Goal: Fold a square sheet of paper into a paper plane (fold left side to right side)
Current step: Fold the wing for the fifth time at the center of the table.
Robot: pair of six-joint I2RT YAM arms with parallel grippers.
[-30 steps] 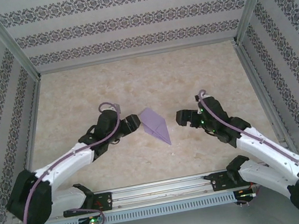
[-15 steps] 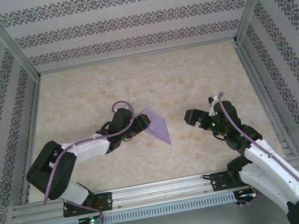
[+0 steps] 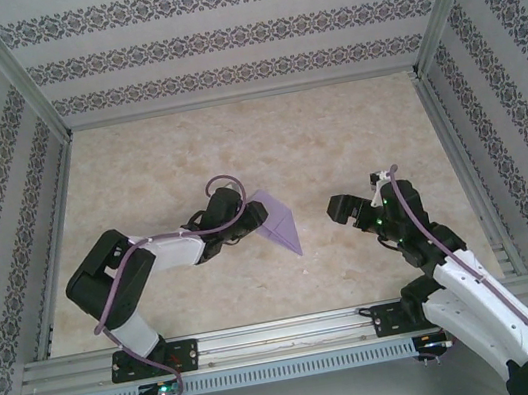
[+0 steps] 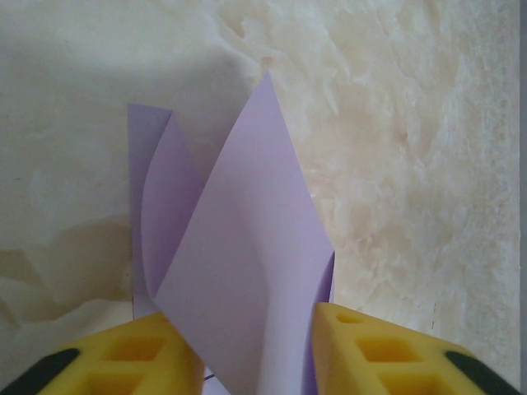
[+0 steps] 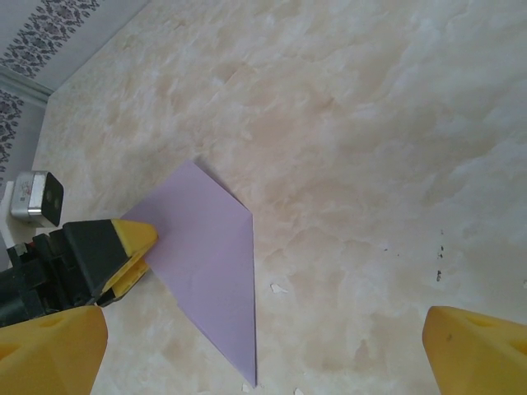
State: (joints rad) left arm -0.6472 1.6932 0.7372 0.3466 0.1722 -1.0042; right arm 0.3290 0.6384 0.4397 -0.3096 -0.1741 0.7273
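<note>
Premises: a robot test cell in a laboratory, not a domestic room. Evidence: a marble-patterned table top [image 3: 236,151] is enclosed on three sides by flat panels [image 3: 227,36] papered in repeating floral bands (a backdrop, not built walls), held in bare aluminium posts [image 3: 16,77]. The left arm [image 3: 166,249] and right arm [image 3: 460,276] are bolted to a metal rail [image 3: 286,331] at the near edge, beside a slotted cable tray [image 3: 292,367].
</note>
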